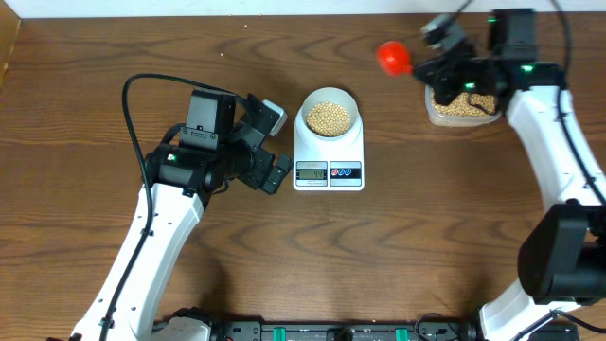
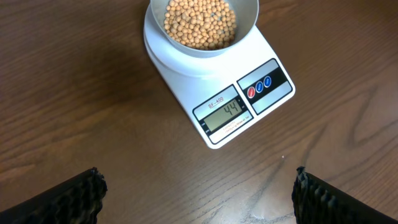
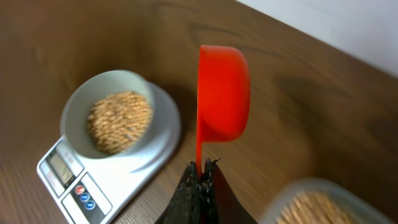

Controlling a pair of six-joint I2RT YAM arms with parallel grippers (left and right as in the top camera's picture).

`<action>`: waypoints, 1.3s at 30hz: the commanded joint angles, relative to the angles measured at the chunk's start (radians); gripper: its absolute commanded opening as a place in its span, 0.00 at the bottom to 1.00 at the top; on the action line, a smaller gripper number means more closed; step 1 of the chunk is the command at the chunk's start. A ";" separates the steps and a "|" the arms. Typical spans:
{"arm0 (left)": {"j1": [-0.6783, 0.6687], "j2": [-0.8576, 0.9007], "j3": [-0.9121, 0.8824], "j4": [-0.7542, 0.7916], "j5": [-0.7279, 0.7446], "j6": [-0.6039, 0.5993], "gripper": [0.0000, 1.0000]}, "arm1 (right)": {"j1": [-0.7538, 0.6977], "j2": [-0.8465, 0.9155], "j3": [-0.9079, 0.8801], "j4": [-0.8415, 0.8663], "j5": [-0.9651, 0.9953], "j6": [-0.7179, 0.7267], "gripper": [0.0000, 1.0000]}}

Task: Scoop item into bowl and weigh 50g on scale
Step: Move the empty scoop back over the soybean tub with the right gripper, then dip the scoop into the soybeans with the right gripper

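Observation:
A pale bowl point(image 1: 329, 116) full of tan beans point(image 2: 199, 23) stands on the white scale point(image 1: 329, 159); its display point(image 2: 224, 112) reads 44. My left gripper point(image 2: 198, 193) hovers open over bare wood just left of the scale, nothing between its fingers. My right gripper point(image 3: 204, 169) is shut on the thin handle of a red scoop point(image 3: 222, 93), held on edge above the table between the scale and the clear tub point(image 1: 461, 106) of beans. Whether the scoop's cup carries beans cannot be seen.
The clear plastic tub point(image 3: 314, 204) of beans sits at the back right under my right arm. The left arm's body point(image 1: 204, 156) lies just left of the scale. A pale wall edge runs along the table's far side.

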 commanded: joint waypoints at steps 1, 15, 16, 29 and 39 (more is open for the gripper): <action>0.003 0.007 0.013 -0.003 0.012 0.016 0.98 | -0.064 -0.028 0.015 -0.012 -0.024 0.169 0.01; 0.003 0.007 0.013 -0.003 0.012 0.016 0.98 | -0.167 -0.021 0.013 -0.122 0.264 0.245 0.02; 0.003 0.007 0.013 -0.003 0.012 0.016 0.98 | -0.167 -0.018 0.013 -0.124 0.288 0.261 0.02; 0.003 0.007 0.013 -0.003 0.012 0.016 0.98 | -0.168 0.085 0.013 -0.128 0.312 0.342 0.01; 0.003 0.007 0.013 -0.003 0.012 0.016 0.98 | -0.167 0.129 0.013 -0.130 0.250 0.375 0.01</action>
